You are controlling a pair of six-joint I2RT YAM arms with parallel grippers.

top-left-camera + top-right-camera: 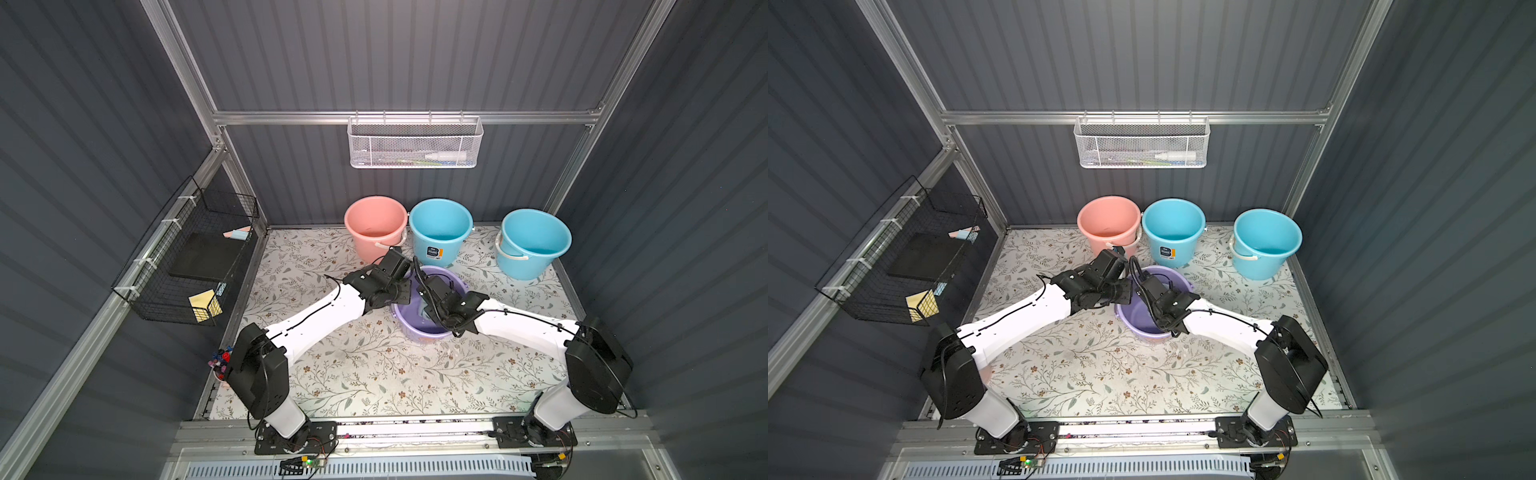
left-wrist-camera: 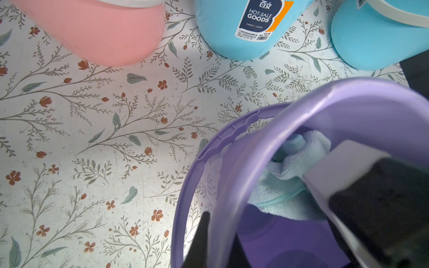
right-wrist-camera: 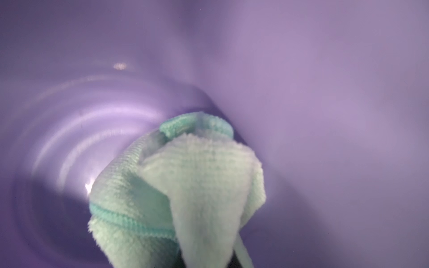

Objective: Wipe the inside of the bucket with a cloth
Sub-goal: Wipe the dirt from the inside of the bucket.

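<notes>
A purple bucket [image 1: 419,332] [image 1: 1144,328] stands mid-table on the floral mat. My left gripper [image 2: 220,232] is shut on its rim [image 2: 253,150], one finger outside the wall and one inside. In both top views the left gripper [image 1: 401,295] sits at the bucket's left edge. My right gripper [image 3: 209,262] reaches down inside the bucket, shut on a pale mint cloth [image 3: 185,185] [image 2: 290,167]. The bunched cloth lies close to the purple inner wall [image 3: 325,92] near the bottom. The right gripper's fingers are hidden by the cloth.
A pink bucket [image 1: 376,228] and two blue buckets [image 1: 440,230] [image 1: 534,243] stand behind the purple one. A white mesh basket [image 1: 415,143] hangs on the back wall. A black wire basket [image 1: 187,257] hangs on the left wall, with a cup of pens [image 1: 220,361] below it.
</notes>
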